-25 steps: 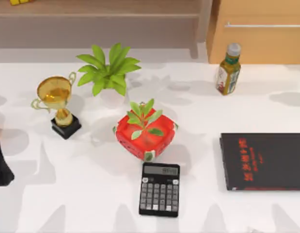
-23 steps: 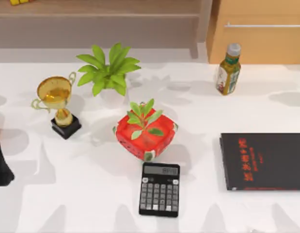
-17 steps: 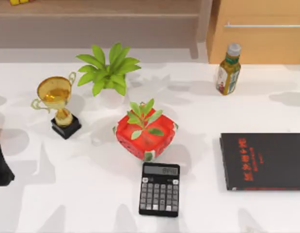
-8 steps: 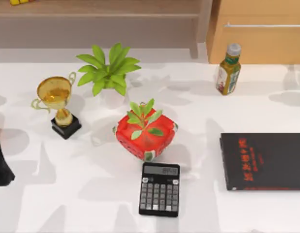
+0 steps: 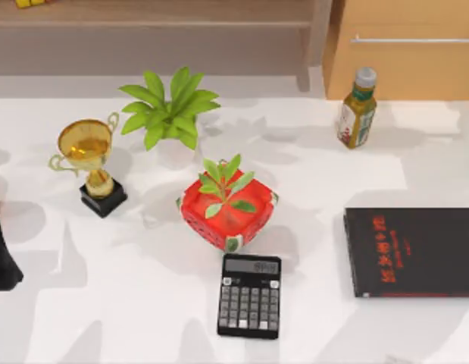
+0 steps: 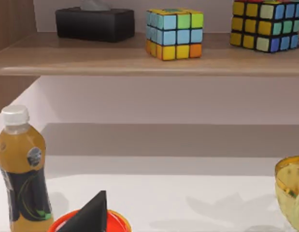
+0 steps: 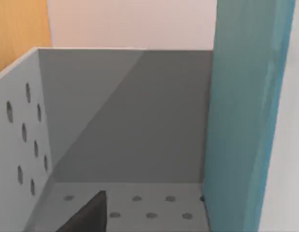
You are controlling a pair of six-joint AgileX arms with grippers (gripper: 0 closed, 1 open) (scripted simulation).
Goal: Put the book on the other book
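The book (image 7: 246, 116), light teal-blue, stands upright inside a grey perforated holder (image 7: 28, 125) in the right wrist view. A dark part of my right gripper (image 7: 89, 215) shows low in that view, apart from the book's cover and facing into the holder. The other book (image 5: 412, 252), thin and black with red characters, lies flat at the table's right edge in the top view. My left arm (image 5: 1, 250) sits parked at the table's left edge.
A calculator (image 5: 249, 296) lies front centre, with a red potted plant (image 5: 228, 208) just behind it. A gold trophy (image 5: 90, 163) and a green plant (image 5: 170, 114) stand left of centre. A bottle (image 5: 357, 110) stands at the back right, before an orange cabinet.
Shadows have drifted across the right side of the table. The black book, the calculator and the other table objects have not moved, nor has the left arm.
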